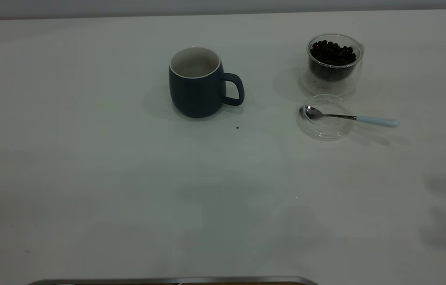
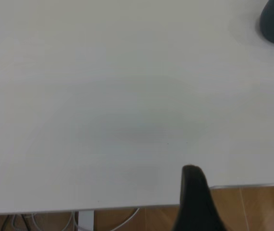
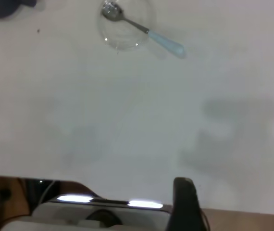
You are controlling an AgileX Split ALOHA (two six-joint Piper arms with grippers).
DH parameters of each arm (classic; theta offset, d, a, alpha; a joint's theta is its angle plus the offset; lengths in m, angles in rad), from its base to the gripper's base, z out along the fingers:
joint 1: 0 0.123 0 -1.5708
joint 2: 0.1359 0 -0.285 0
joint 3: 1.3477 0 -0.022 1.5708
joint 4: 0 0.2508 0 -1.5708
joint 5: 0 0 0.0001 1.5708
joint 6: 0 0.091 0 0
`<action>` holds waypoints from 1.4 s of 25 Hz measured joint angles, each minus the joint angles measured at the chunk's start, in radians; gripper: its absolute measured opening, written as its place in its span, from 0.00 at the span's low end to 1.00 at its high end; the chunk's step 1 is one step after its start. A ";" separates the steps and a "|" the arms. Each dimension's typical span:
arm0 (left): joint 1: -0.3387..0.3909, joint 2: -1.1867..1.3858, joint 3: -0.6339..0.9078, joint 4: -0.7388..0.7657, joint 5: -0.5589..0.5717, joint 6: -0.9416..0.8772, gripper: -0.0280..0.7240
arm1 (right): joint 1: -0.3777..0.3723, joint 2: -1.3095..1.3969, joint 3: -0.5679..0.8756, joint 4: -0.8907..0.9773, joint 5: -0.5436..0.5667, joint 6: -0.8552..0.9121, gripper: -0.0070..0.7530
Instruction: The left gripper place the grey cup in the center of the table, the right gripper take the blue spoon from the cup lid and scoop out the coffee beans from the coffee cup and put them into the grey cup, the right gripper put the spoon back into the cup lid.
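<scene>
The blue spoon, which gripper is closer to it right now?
Right. The right gripper sits back at the table's near edge on the side where the blue spoon lies in the cup lid. The left gripper sits at the near edge, well short of the grey cup.

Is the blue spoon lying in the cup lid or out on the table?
In the lid: the blue spoon's bowl rests inside the cup lid, with its pale handle sticking out over the rim above the table.

A lab-like test bench: bare white table (image 1: 88, 178), loose cables (image 2: 41, 221) beneath.
</scene>
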State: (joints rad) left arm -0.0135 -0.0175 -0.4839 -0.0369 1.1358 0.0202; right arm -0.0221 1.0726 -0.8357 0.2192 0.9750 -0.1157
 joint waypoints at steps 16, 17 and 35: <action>0.000 0.000 0.000 0.000 0.000 0.000 0.76 | 0.022 -0.549 0.157 0.022 0.227 -0.157 0.78; 0.000 0.000 0.000 0.000 0.000 0.000 0.76 | 0.022 -0.595 0.157 0.028 0.249 -0.157 0.78; 0.000 0.000 0.000 0.000 0.000 0.001 0.76 | 0.022 -1.011 0.226 -0.036 0.194 -0.091 0.77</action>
State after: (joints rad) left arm -0.0135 -0.0175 -0.4839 -0.0369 1.1358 0.0211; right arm 0.0000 0.0615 -0.6093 0.1836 1.1687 -0.2067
